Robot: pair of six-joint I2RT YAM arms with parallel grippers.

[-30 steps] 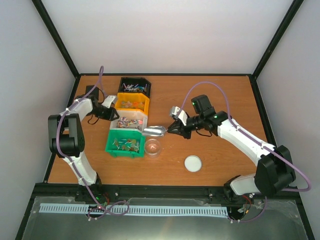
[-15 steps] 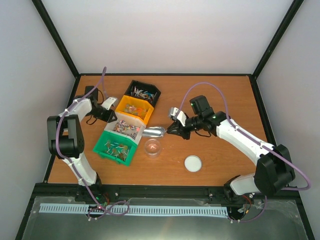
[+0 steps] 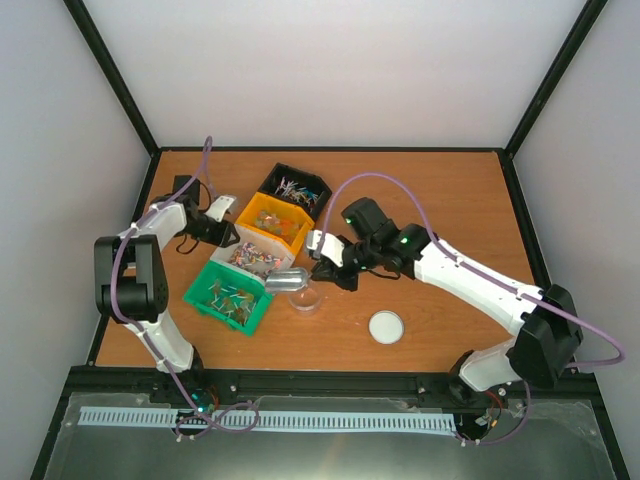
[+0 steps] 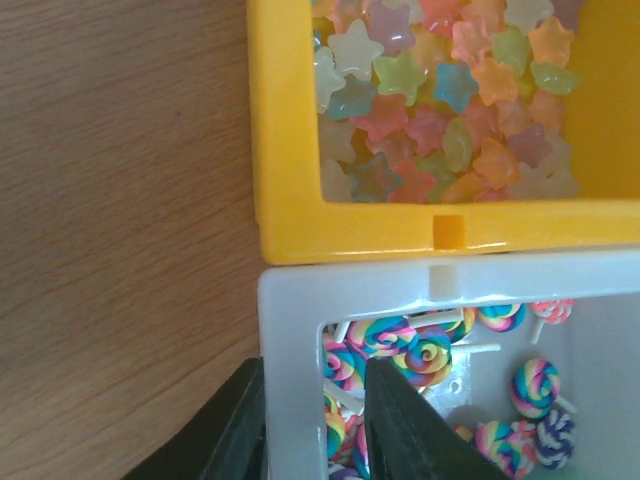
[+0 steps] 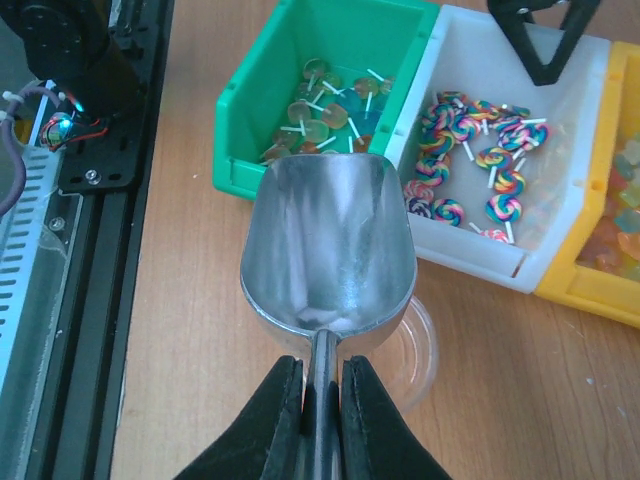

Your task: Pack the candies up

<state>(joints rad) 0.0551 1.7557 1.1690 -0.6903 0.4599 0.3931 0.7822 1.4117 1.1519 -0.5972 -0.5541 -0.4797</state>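
The candies lie in a slanted row of bins: black [image 3: 297, 187], yellow [image 3: 272, 220] with pastel stars [image 4: 440, 110], white [image 3: 250, 257] with swirl lollipops [image 4: 420, 352], green [image 3: 228, 295] with flat lollipops [image 5: 325, 105]. My left gripper [image 4: 312, 372] is partly open around the white bin's wall [image 4: 295, 330], one finger outside and one inside. My right gripper [image 5: 320, 365] is shut on the handle of the empty metal scoop [image 5: 330, 235]. The scoop hangs over the clear jar [image 5: 418, 345], its mouth toward the green and white bins.
A round white lid [image 3: 385, 326] lies on the wooden table right of the jar [image 3: 307, 297]. The left arm's elbow [image 3: 125, 270] stands left of the green bin. A black frame rail [image 5: 95, 120] runs along the table's near edge.
The row of bins has swung from straight to slanted, its green end toward the left arm. My right gripper has carried the scoop left and nearer, over the jar.
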